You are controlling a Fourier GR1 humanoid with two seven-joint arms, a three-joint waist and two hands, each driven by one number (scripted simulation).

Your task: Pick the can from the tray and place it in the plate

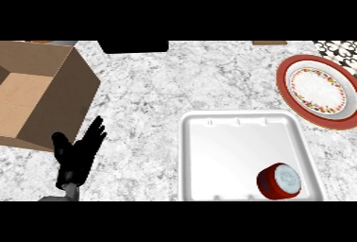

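Head view gives me a steep look down at the marbled grey surface [153, 90]. My left hand [77, 153] rests at the lower left, fingers straight and spread, holding nothing, just beside the open cardboard box [38, 94]. I can't see my right hand anywhere. The red can [279, 181] sits in the white tray [202, 142], in its near right corner, tilted so I see its pale top. The red-rimmed plate [286, 82] lies beyond the tray at the far right, its near edge close to the tray's far right corner, with nothing on it.
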